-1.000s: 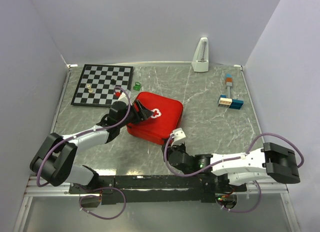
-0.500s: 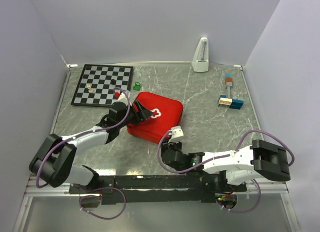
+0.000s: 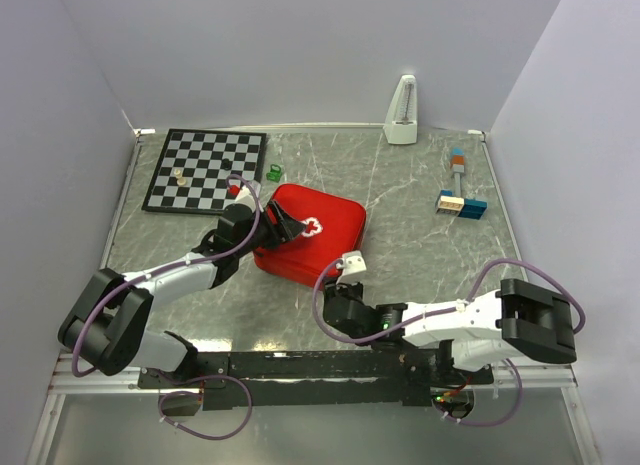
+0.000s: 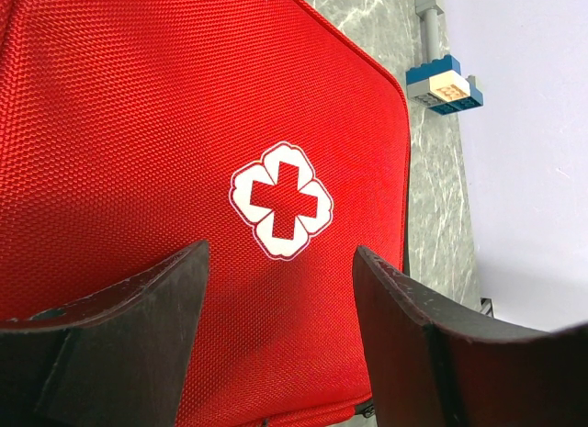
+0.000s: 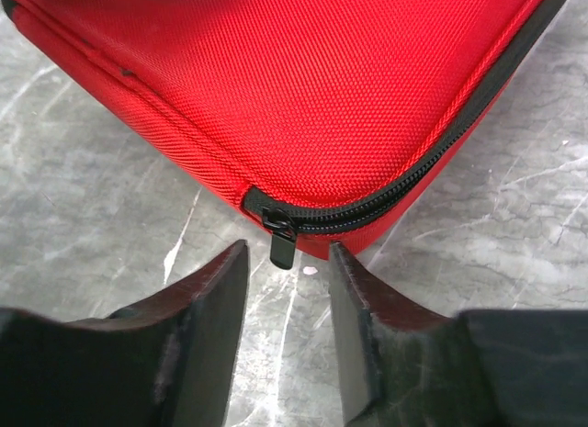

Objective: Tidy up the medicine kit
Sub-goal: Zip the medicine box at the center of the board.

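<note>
The red medicine kit (image 3: 332, 235) lies closed on the table, with its white cross (image 4: 281, 201) facing up. My left gripper (image 3: 285, 228) hovers over the lid's left part, open, and its dark fingers straddle the fabric below the cross in the left wrist view (image 4: 281, 254). My right gripper (image 3: 338, 287) is at the kit's near corner. In the right wrist view the black zipper pull (image 5: 282, 245) hangs between that gripper's (image 5: 287, 251) narrowed tips, with a gap on each side. The zipper (image 5: 432, 161) is shut along the right edge.
A black-and-white chessboard (image 3: 205, 170) with small pieces lies at the back left, with a green object (image 3: 272, 172) beside it. A white metronome (image 3: 402, 112) stands at the back wall. Coloured blocks (image 3: 460, 203) lie at the right. Walls close three sides.
My right arm has moved left, up to the kit's near corner, and its jaws have narrowed. The left arm and the kit have stayed still.
</note>
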You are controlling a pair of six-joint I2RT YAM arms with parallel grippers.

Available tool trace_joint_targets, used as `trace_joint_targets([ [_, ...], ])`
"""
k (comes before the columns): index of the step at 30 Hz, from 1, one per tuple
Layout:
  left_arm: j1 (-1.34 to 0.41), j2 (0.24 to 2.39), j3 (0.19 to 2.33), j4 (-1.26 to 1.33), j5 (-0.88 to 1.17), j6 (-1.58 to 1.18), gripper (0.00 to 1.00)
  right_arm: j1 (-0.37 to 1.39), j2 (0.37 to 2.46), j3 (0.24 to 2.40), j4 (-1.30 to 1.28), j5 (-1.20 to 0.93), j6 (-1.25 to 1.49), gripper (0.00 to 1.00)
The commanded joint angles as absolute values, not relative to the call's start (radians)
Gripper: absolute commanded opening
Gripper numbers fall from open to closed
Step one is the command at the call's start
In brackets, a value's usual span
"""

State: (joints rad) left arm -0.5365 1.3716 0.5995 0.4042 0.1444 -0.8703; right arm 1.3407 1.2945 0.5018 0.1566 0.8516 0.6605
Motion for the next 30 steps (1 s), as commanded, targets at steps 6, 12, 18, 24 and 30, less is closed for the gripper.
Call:
trace_joint_targets([
  [6, -0.54, 1.388, 0.577, 0.359, 0.141, -0.871, 0.69, 1.307, 1.304, 0.483, 0.224, 0.839, 0.672, 0.36],
  [12, -0.54, 1.393, 0.58, 0.362, 0.149, -0.873, 0.7, 1.305, 1.302, 0.485, 0.245, 0.842, 0.647, 0.45],
  [18, -0.541, 1.39, 0.578, 0.357, 0.146, -0.87, 0.69, 1.281, 1.304, 0.482, 0.25, 0.831, 0.653, 0.46],
  [24, -0.541, 1.388, 0.577, 0.356, 0.146, -0.87, 0.7, 1.252, 1.298, 0.472, 0.273, 0.819, 0.64, 0.38],
  [30, -0.541, 1.379, 0.575, 0.344, 0.138, -0.861, 0.7, 1.239, 1.292, 0.466, 0.295, 0.804, 0.609, 0.17],
])
